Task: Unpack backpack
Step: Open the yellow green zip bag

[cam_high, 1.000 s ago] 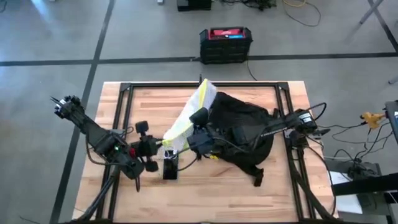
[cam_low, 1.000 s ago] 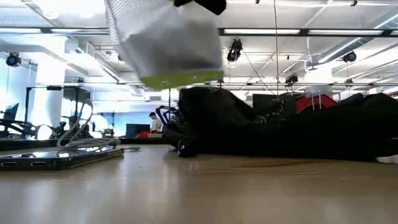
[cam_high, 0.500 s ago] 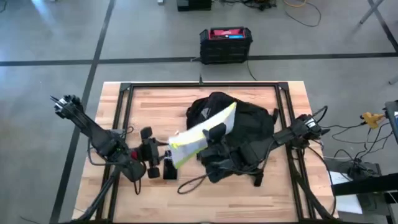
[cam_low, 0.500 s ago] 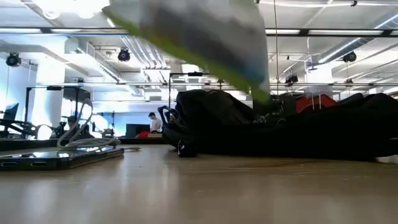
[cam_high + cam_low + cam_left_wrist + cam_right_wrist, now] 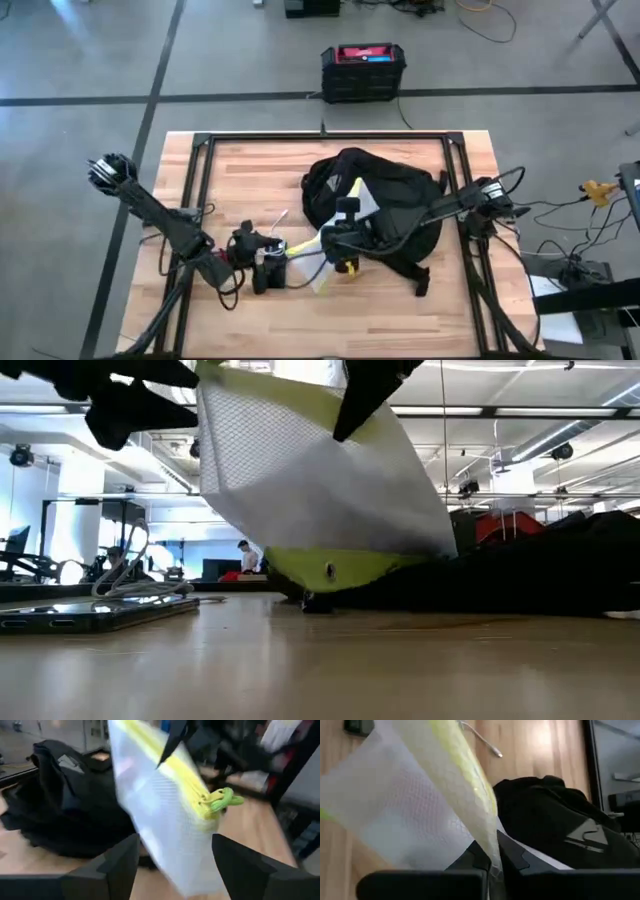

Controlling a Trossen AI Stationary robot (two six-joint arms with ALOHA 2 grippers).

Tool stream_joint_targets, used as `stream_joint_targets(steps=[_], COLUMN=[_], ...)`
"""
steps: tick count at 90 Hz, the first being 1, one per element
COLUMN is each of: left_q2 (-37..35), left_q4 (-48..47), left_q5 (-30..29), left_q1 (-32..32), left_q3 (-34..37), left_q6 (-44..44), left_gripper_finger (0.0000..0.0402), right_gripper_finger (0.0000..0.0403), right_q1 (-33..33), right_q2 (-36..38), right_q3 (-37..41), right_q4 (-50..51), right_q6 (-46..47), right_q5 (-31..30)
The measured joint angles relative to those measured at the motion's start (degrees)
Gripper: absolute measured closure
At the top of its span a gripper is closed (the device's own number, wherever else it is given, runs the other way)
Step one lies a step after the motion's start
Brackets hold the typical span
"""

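Right gripper [image 5: 345, 238] fingers pinched shut on white mesh pouch [image 5: 320, 490] at its yellow-green zip edge; backpack [image 5: 385, 205] just behind fingers, on table [image 5: 250, 165]; left gripper [image 5: 268, 262] open, holding nothing, pouch just ahead.

The high camera looks straight down on the whole pale wooden slatted table [image 5: 250, 175]. The low one sits at tabletop height, facing the room. Both wrist cameras, close in, share the white mesh pouch with yellow-green zip edge [image 5: 165, 820].

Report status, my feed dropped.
Right gripper shut on mesh pouch, held above table. Left gripper open beside it. Backpack behind. Phone lies nearby.
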State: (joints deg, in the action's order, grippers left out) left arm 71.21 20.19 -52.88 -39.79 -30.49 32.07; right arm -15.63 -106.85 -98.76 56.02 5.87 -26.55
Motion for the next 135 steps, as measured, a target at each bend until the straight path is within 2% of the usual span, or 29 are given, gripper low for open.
stream_joint_targets(steps=[9,23,44,58,64,70,83,86,93,100,109,115,124,135], left_q2=[2.0,3.6,9.9,13.9,14.9,15.4,14.2,13.1,8.3,2.2,-4.1,-7.0,-9.6,-8.8], left_q4=[7.7,9.0,9.0,8.9,8.3,7.5,3.6,1.4,-8.6,-24.8,-45.2,-52.2,-52.3,-49.1], left_q5=[1.3,0.6,-11.0,-12.1,-10.8,-10.7,-10.6,-10.4,-10.2,-10.0,-7.6,-5.2,3.6,15.4], left_q1=[0.0,-0.2,1.0,3.3,3.7,3.8,3.5,3.5,3.5,3.8,4.1,4.1,3.9,3.7], left_q3=[1.8,1.2,-1.9,-4.1,-5.1,-6.2,-8.9,-9.6,-12.7,-17.5,-25.7,-30.7,-34.8,-34.8], left_q6=[-1.0,1.6,2.2,3.4,2.6,1.3,-5.2,-7.4,-11.3,-11.9,-13.1,-16.8,-24.0,-27.6], left_gripper_finger=[0.0153,0.0145,0.0152,0.0168,0.0189,0.0227,0.0364,0.0381,0.0393,0.0398,0.0399,0.0400,0.0400,0.0400], right_gripper_finger=[0.0403,0.0403,0.0403,0.0403,0.0403,0.0401,0.0364,0.0349,0.0309,0.0267,0.0220,0.0196,0.0166,0.0141], right_q1=[1.2,2.8,3.0,2.9,2.9,2.9,2.9,2.9,2.9,2.9,2.9,2.9,3.0,3.2], right_q2=[0.0,0.0,-0.1,-0.1,-0.1,-0.1,-0.1,0.0,0.7,2.6,5.2,7.0,9.0,9.4], right_q3=[0.0,0.4,1.4,1.5,1.5,1.5,0.8,0.1,-1.9,-4.0,-5.8,-6.0,-6.0,-5.8], right_q4=[-0.2,-0.6,-2.2,-2.9,-3.0,-3.0,-2.4,-2.1,-1.9,-1.9,-1.7,-1.5,-0.7,-0.2], right_q6=[-1.0,-2.6,-2.9,-2.9,-2.9,-3.2,-5.5,-6.2,-9.1,-12.3,-16.8,-18.3,-19.3,-18.9], right_q5=[0.4,0.8,1.1,1.2,1.2,1.2,1.2,1.2,1.0,1.0,0.9,1.1,1.8,6.2])
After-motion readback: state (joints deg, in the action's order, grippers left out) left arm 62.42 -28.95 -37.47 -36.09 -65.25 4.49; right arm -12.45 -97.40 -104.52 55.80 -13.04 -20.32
